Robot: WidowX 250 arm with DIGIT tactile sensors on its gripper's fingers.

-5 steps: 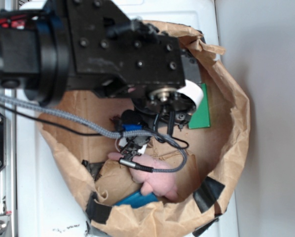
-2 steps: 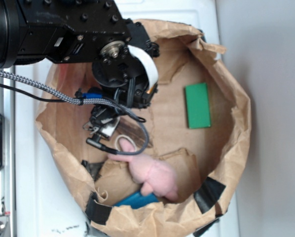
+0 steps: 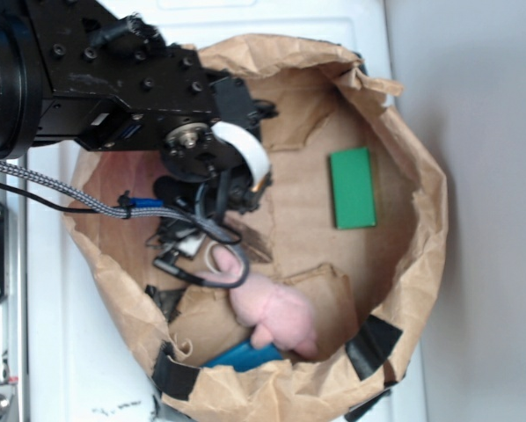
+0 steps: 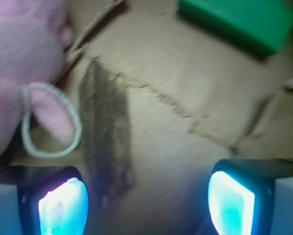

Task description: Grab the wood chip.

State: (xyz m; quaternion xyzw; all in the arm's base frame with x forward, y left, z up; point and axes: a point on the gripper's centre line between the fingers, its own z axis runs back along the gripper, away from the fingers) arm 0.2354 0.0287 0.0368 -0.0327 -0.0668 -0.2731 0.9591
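We see the wood chip (image 4: pixel 106 142) as a flat, long, dark-brown sliver with rough streaks and a pointed upper end. It lies flat on the brown paper floor of the bag, running lengthwise up the wrist view. In the exterior view only one end (image 3: pixel 256 247) shows.

A dark-brown, streaky grain is shown by the wood chip (image 4: pixel 106 142). Plain pink is seen on the plush bunny (image 3: pixel 276 314), whose ear is edged in pale grey-white. A solid green is borne by the rectangular block (image 3: pixel 352 188), near the right edge of the tan paper bag (image 3: pixel 426 220). The gripper (image 4: pixel 146 198) is black, with pads glowing cyan. A blue object (image 3: pixel 243 355) lies at the bag's lower edge.
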